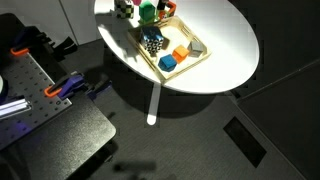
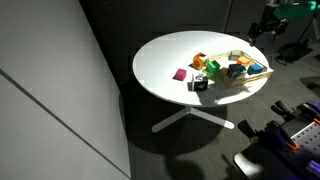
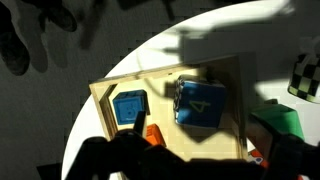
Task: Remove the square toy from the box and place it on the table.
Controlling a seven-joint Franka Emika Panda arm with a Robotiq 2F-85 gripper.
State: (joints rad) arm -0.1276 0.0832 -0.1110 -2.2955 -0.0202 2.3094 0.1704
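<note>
One exterior view shows the arm. It is the dark cluster of gear (image 2: 272, 20) at the frame's top corner. In the wrist view the pincer (image 3: 196, 158) hangs above the scene and looks down. Its two fingers are only black silhouettes low in the frame, one at each side. As far as the dim picture lets me see, they stand wide apart with nothing between them.

The round white tabletop (image 1: 228, 45) lies beneath the pincer, and the box (image 3: 100, 95) sits on it, below and ahead of the fingers. The fingers hide the box's near part.

Ahead and left of the pincer, a blue cube (image 3: 130, 107) rests inside the box. A larger blue block (image 3: 200, 103) with a pale mark on top lies just beside it. An orange piece (image 3: 152, 135) is half covered by the left silhouette.

Off to the pincer's right are a green block (image 3: 290, 122) and a checkered face (image 3: 305, 75) cut off by the frame edge. I cannot tell from there whether that face sits in the box.

In an exterior view the square toy (image 1: 152, 42) lies inside the box, untouched, at the end nearest the green block and a small red-orange frame (image 1: 165, 8). The dark perforated bench (image 1: 40, 90) stands well apart.
</note>
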